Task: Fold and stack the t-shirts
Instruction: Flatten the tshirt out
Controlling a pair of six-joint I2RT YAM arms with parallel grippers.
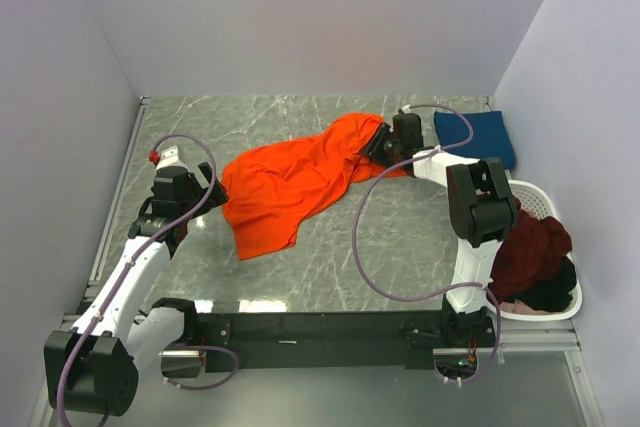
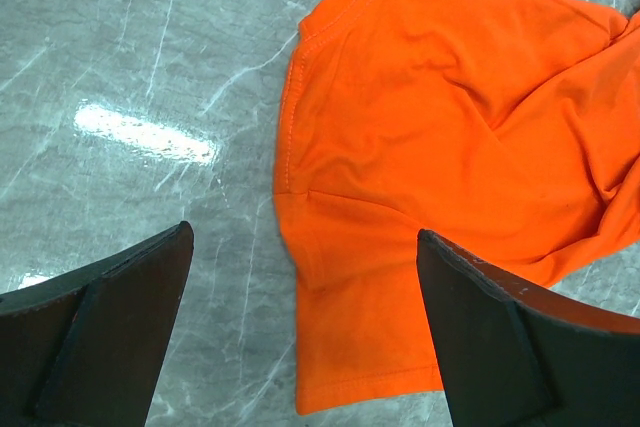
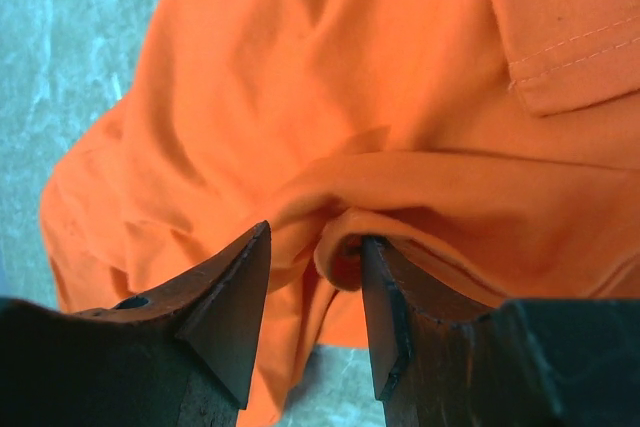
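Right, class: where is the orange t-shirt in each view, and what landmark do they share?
Top external: orange t-shirt spread mid-table, far end at the right pincer.
Left wrist: upper right, beyond the open left pincer.
Right wrist: fills the frame, a fold between the pincer's fingers.
Shared landmark: the grey marble tabletop.

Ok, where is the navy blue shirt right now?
In the top view, the navy blue shirt lies folded at the far right, just beyond the white basket and right of the right claw.
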